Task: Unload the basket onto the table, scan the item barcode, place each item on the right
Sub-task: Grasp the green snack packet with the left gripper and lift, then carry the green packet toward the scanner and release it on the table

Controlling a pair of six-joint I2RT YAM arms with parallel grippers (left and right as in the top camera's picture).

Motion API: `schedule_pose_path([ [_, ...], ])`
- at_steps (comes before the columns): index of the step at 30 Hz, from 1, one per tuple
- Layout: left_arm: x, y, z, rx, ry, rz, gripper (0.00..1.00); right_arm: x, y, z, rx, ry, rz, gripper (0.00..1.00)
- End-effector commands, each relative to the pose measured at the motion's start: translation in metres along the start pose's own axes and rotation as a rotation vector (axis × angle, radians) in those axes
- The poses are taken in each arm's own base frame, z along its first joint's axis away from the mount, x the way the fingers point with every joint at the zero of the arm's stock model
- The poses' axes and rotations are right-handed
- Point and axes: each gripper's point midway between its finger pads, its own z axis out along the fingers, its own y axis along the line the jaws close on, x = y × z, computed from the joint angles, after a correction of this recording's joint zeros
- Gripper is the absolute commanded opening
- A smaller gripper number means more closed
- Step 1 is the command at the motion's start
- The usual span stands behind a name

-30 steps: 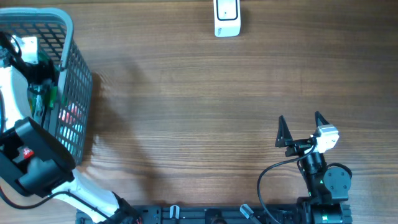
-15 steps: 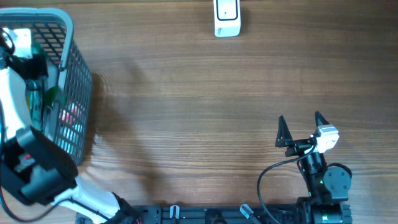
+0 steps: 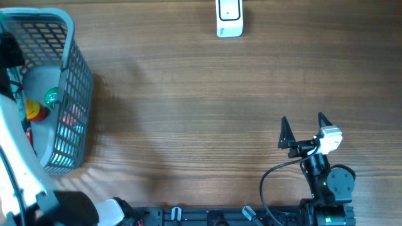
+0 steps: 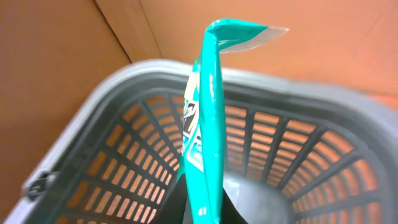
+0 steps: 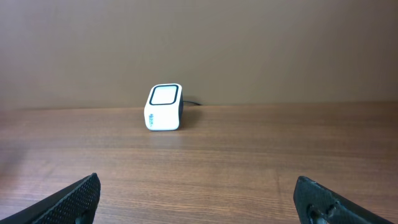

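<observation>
My left jaws are closed tight on a teal packet (image 4: 208,124). In the left wrist view it rises straight up from between them, edge-on to the camera, its folded top with a pale strip at the upper end and some print on the face turned left. The dark tips of the jaws show at the frame's lower edge, on either side of the packet. Behind and under the packet is the grey basket (image 4: 93,137), its rim curving round it, so the packet hangs over the basket's open mouth. From overhead the packet cannot be made out; my left arm (image 3: 16,157) runs along the left edge beside the basket (image 3: 70,75), which stands at the far left of the tabletop (image 3: 188,113).

My right jaws are spread wide and hold nothing; their dark fingertips (image 5: 74,196) frame the white scanner (image 5: 165,108), which stands well apart from them at the far edge (image 3: 229,17).

A second ago my left jaws were partly open and down inside the basket, with the wrist covering much of it. Now they have shut and lifted, and the basket floor shows a green piece (image 3: 51,96) and a red and yellow piece (image 3: 34,110). The right arm and scanner have not moved.
</observation>
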Motion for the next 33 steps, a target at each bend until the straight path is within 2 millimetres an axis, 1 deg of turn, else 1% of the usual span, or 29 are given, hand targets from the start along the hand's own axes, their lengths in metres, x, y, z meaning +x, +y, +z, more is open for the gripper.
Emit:
schedule_pose_path([
  [1,-0.034,0.002,-0.048,-0.004,-0.128,-0.095,0.04,-0.002,-0.002,0.0,0.013,-0.009,-0.007,1.0],
  [5,-0.057,-0.005,-0.083,0.037,-0.233,-0.161,0.04,-0.002,-0.002,0.0,0.013,-0.009,-0.007,1.0],
  [8,-0.076,-0.007,-0.113,0.058,-0.322,-0.244,0.04,-0.002,-0.002,0.0,0.013,-0.009,-0.007,1.0],
  [10,-0.086,-0.011,-0.132,0.095,-0.376,-0.286,0.04,-0.002,-0.002,0.0,0.013,-0.009,-0.007,1.0],
  [11,-0.093,-0.018,-0.144,0.137,-0.408,-0.298,0.04,-0.002,-0.002,0.0,0.013,-0.008,-0.007,1.0],
  [15,-0.108,-0.042,-0.178,0.293,-0.483,-0.319,0.04,-0.002,-0.002,0.0,0.014,-0.008,-0.007,1.0],
  [18,-0.111,-0.06,-0.198,0.411,-0.498,-0.336,0.04,-0.002,-0.002,0.0,0.013,-0.008,-0.007,0.99],
  [21,-0.111,-0.085,-0.217,0.576,-0.489,-0.331,0.04,-0.002,-0.002,0.0,0.014,-0.008,-0.007,1.0],
  [22,-0.11,-0.097,-0.224,0.649,-0.481,-0.312,0.04,-0.002,-0.002,0.0,0.014,-0.008,-0.007,1.0],
  [26,-0.095,-0.13,-0.243,0.884,-0.405,-0.276,0.04,-0.002,-0.002,0.0,0.014,-0.008,-0.007,1.0],
  [29,-0.079,-0.148,-0.248,0.998,-0.309,-0.296,0.04,-0.002,-0.002,0.0,0.014,-0.008,-0.007,1.0],
  [33,-0.056,-0.167,-0.241,1.071,-0.148,-0.368,0.04,-0.002,-0.002,0.0,0.014,-0.008,-0.007,1.0],
])
